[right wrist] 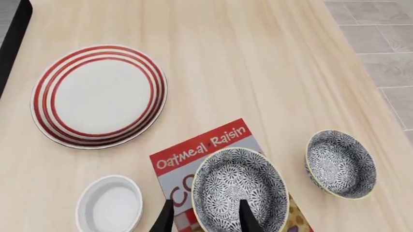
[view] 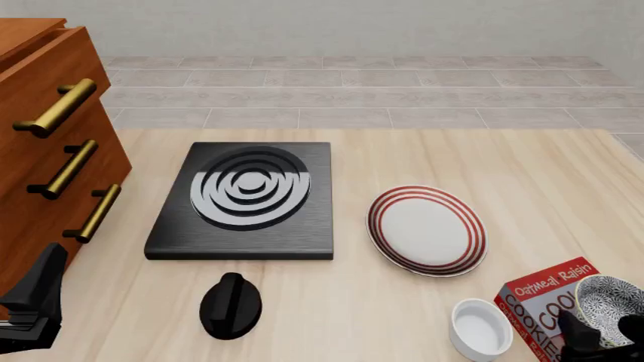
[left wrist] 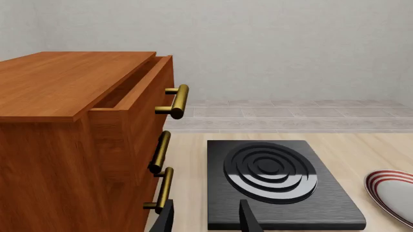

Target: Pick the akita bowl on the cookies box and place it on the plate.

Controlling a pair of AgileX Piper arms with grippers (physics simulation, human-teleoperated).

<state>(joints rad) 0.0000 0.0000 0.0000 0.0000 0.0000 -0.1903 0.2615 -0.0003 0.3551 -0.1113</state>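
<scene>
- Dark speckled akita bowl point(right wrist: 240, 189) sits on the red oatmeal-raisin cookies box point(right wrist: 200, 147); a second, similar speckled bowl point(right wrist: 341, 163) stands on the table beside it, not the target.
- Right gripper point(right wrist: 205, 216) has jaws apart, straddling the bowl's near rim, nothing held.
- Do it well: lower straight, pinch the rim wall, lift clear before swinging to the red-ringed white plate point(right wrist: 98, 96).
- Avoid the plain white small bowl point(right wrist: 110, 204).
- Left gripper point(left wrist: 208, 217) is open, idle to the left of the black square stove point(left wrist: 279, 186).
</scene>
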